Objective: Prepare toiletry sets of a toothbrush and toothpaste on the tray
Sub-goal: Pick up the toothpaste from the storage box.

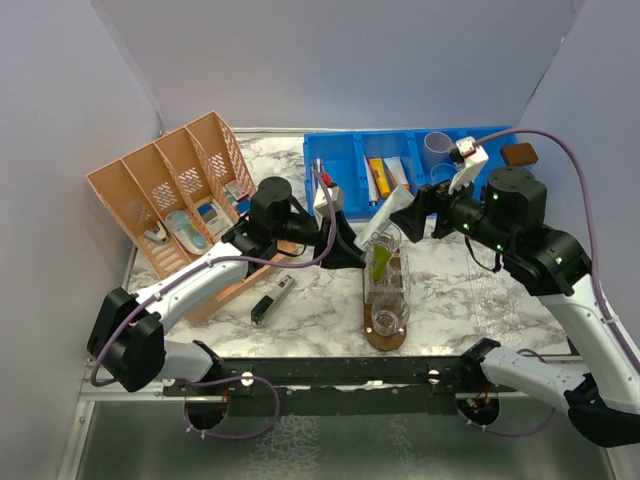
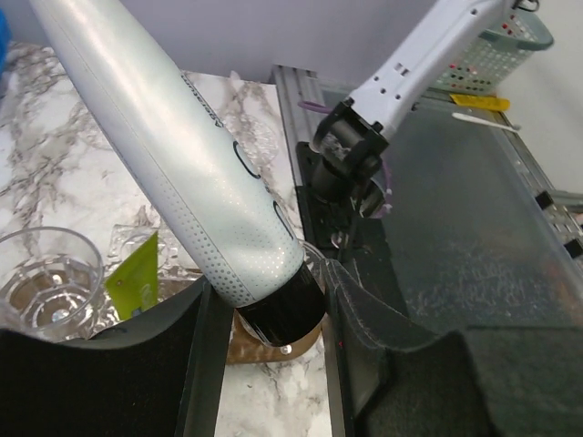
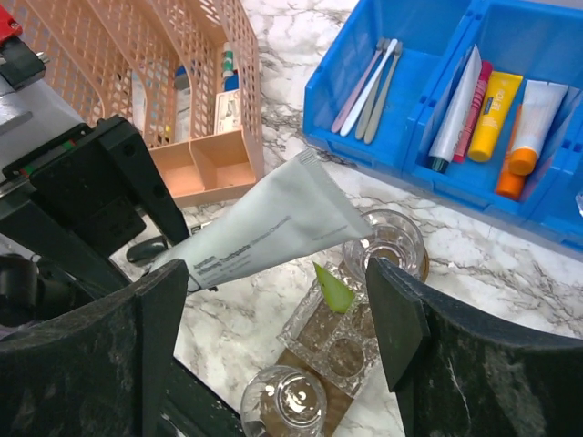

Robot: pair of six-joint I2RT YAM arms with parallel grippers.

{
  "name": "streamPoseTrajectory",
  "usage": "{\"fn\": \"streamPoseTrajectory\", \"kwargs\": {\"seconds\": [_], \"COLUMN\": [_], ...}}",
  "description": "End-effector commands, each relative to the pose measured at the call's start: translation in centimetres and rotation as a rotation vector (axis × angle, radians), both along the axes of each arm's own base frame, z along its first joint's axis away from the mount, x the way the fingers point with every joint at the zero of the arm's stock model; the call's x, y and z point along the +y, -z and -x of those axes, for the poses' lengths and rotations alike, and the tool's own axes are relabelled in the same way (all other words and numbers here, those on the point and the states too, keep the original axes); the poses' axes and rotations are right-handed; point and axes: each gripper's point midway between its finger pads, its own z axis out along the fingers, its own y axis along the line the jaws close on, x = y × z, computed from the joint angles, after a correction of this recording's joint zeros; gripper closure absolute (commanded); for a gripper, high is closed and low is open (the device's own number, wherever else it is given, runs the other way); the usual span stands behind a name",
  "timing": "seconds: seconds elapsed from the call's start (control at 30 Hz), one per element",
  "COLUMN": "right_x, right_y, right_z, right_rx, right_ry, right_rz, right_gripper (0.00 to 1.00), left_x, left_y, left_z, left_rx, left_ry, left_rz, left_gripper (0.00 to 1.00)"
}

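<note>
Two tumblers (image 1: 388, 318) on tray (image 1: 385, 343); left claw (image 2: 269, 314): one tube (image 2: 182, 164).

Crowded over far end of tray (image 1: 386, 340): left tool (image 2: 269, 291) with white tube (image 2: 182, 155) slanting in from the left, right tool (image 3: 278, 278) with jaws spread high above the tumblers (image 1: 388, 318). Blue bin (image 1: 345, 160) closing off the back, orange basket (image 1: 150, 190) far left. Black item (image 1: 272, 298) lying loose left of tray. Open table (image 1: 480, 290) right of tray; clear drop from above onto the near tumbler.
</note>
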Motion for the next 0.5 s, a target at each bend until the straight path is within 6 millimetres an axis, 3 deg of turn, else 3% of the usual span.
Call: {"fn": "streamPoseTrajectory", "kwargs": {"seconds": [0.0, 0.23, 0.47], "right_x": [-0.5, 1.4, 3.2], "right_y": [-1.2, -3.3, -5.9], "right_z": [1.8, 3.1, 6.1], "right_rx": [-0.023, -0.044, -0.045], "right_ry": [-0.056, -0.178, -0.343], "right_rz": [0.029, -0.042, -0.158], "right_gripper": [0.19, 0.2, 0.3], "left_x": [0.8, 1.8, 2.4], "left_y": [-2.6, -4.0, -4.6], "left_z": [3.1, 5.2, 6.7], "left_rx": [-0.134, -0.188, -0.229], "left_ry": [0.152, 0.223, 0.272], "left_rz": [0.091, 0.128, 0.151], "left_gripper": [0.86, 0.88, 0.89]}}
